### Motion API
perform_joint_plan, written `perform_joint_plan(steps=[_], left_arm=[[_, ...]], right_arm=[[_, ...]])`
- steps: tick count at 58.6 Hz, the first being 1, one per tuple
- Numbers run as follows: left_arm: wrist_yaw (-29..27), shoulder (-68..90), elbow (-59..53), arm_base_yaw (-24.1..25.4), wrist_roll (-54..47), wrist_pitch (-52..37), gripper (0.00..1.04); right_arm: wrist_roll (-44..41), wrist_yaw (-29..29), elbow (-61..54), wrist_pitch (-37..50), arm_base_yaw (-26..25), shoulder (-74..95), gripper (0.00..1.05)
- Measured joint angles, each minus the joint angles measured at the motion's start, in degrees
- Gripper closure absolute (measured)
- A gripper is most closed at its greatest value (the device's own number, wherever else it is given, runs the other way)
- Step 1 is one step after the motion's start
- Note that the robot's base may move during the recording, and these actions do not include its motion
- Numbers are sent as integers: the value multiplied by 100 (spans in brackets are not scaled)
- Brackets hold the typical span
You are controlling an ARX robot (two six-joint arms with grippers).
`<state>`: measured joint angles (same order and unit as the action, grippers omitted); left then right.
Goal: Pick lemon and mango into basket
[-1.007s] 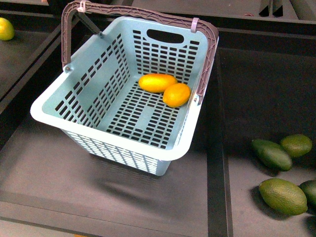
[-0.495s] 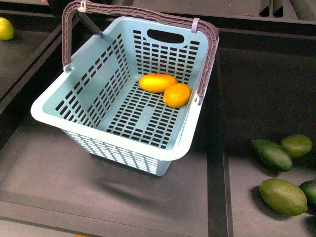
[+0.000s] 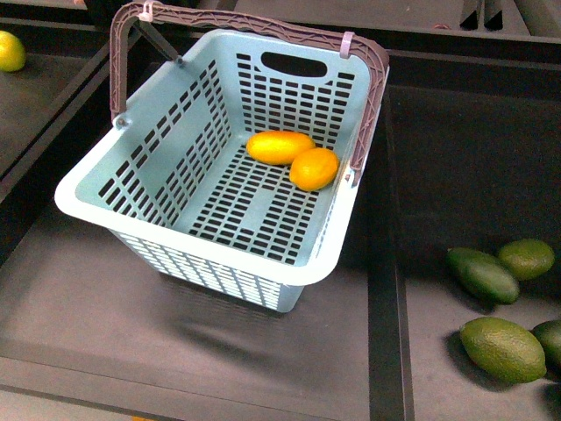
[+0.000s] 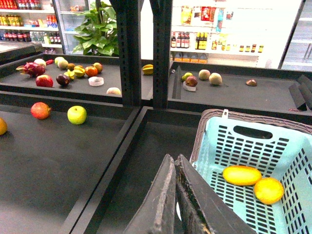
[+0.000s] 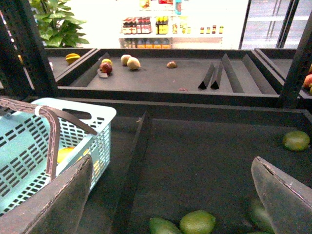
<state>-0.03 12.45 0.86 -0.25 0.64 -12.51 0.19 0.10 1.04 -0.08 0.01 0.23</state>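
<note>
I see the mango [image 3: 279,146] and lemon [image 3: 314,168] touching inside the basket [image 3: 202,241], at its far right. My left jaws [image 4: 174,195] are clenched empty; right jaws [image 5: 170,195] are released.

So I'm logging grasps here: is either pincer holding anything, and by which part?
Nothing is held. The left pincer is shut on nothing, the right pincer is open, and the mango and lemon lie in the basket.

The left gripper [image 4: 174,195] and right gripper [image 5: 175,195] have dark, worn, wedge-shaped fingers.
</note>
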Motion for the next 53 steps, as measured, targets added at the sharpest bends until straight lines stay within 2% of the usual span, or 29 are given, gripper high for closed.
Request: perform_joint_plan(steps=[9,15,53], left_arm=[[0,-232,0,0,0,234,101],[0,-1051,0,0,-2,1180,101],[0,-1209,0,0,-2,1244,101]], right_arm=[[0,0,0,0,0,0,9],[0,2,0,0,0,0,9],[0,0,0,0,0,0,9]])
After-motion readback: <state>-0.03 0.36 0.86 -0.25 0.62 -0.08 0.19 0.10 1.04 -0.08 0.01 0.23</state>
